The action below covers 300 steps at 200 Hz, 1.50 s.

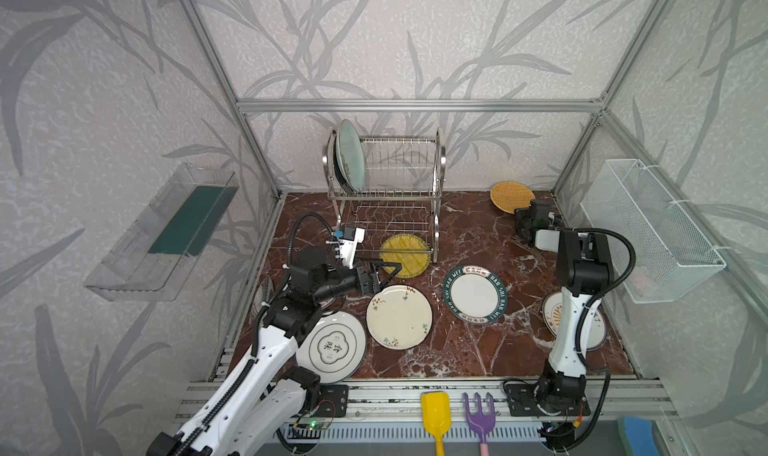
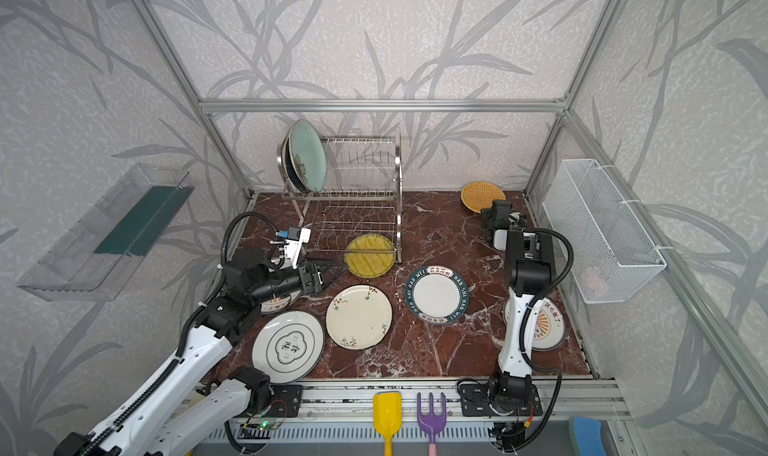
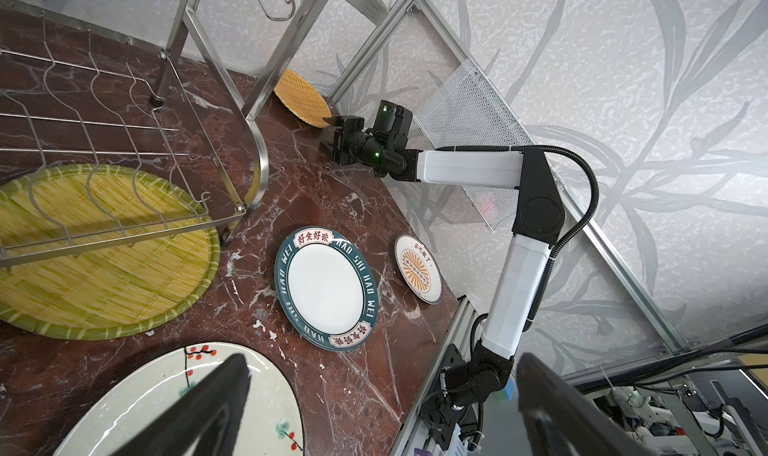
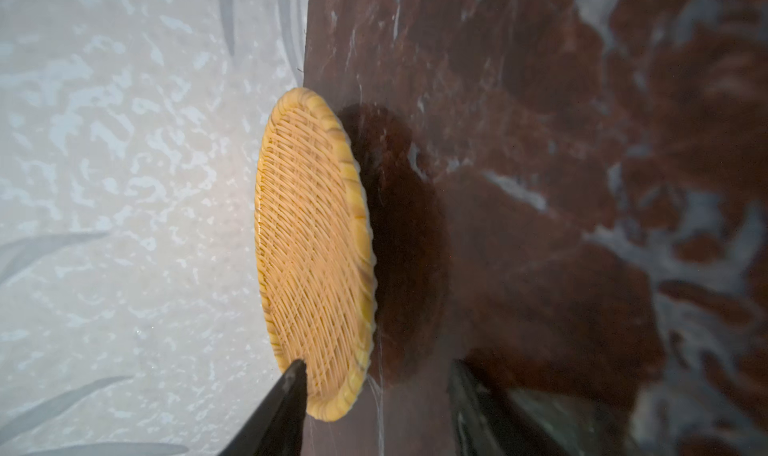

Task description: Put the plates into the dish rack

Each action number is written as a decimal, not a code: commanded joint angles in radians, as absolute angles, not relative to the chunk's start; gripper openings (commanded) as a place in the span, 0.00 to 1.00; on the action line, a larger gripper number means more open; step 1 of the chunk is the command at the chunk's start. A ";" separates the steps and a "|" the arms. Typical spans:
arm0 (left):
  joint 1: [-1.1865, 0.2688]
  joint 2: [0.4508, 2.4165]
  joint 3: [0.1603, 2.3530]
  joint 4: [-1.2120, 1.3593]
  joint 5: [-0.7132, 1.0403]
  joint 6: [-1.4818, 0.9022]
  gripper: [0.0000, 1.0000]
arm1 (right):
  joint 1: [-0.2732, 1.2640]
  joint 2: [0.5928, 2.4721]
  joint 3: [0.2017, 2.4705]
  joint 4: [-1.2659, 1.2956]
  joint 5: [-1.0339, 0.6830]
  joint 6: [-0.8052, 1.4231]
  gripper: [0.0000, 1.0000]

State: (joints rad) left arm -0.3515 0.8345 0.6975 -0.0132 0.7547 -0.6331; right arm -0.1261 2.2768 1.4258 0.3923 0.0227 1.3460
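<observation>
Your right gripper (image 4: 376, 364) is straddling the near rim of the orange woven plate (image 4: 311, 242). The jaws are spread, with 1 finger (image 4: 289, 391) touching its face and the other standing apart underneath, and the plate is looking tilted against the back wall. Biting this shallow on a ridged rim, you're risking it pivoting out or skidding away. The dish rack (image 1: 384, 175), already holding the pale teal plate (image 1: 351, 155), is standing well apart from these jaws. Your left gripper (image 1: 388, 272) is hanging wide open and empty, just beside the yellow striped plate (image 1: 411, 263).
</observation>
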 commanded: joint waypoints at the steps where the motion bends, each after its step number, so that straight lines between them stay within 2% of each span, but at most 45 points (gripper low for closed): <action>1: -0.342 0.825 0.689 0.023 0.778 -0.647 0.99 | -0.130 2.316 1.459 0.300 0.011 1.338 0.52; 91: -0.336 0.827 0.684 0.032 0.778 -0.652 0.99 | -0.139 2.412 1.539 0.323 -0.038 1.367 0.37; 118: -0.334 0.828 0.684 0.035 0.779 -0.655 0.99 | -0.141 2.433 1.538 0.354 -0.045 1.381 0.30; 135: -0.333 0.828 0.683 0.038 0.780 -0.657 0.99 | -0.142 2.447 1.542 0.376 -0.061 1.381 0.22; 178: -0.331 0.829 0.682 0.041 0.782 -0.659 0.99 | -0.143 2.445 1.532 0.399 -0.062 1.382 0.14; 255: -0.330 0.821 0.684 0.034 0.777 -0.657 0.99 | -0.147 2.341 1.468 0.446 -0.099 1.367 0.00; 300: -0.327 0.815 0.686 0.026 0.768 -0.655 0.99 | -0.148 2.184 1.346 0.482 -0.135 1.333 0.00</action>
State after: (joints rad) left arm -0.3351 0.8318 0.6907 0.0097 0.7612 -0.6552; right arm -0.1436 2.2917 1.3975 0.4915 -0.1070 1.3792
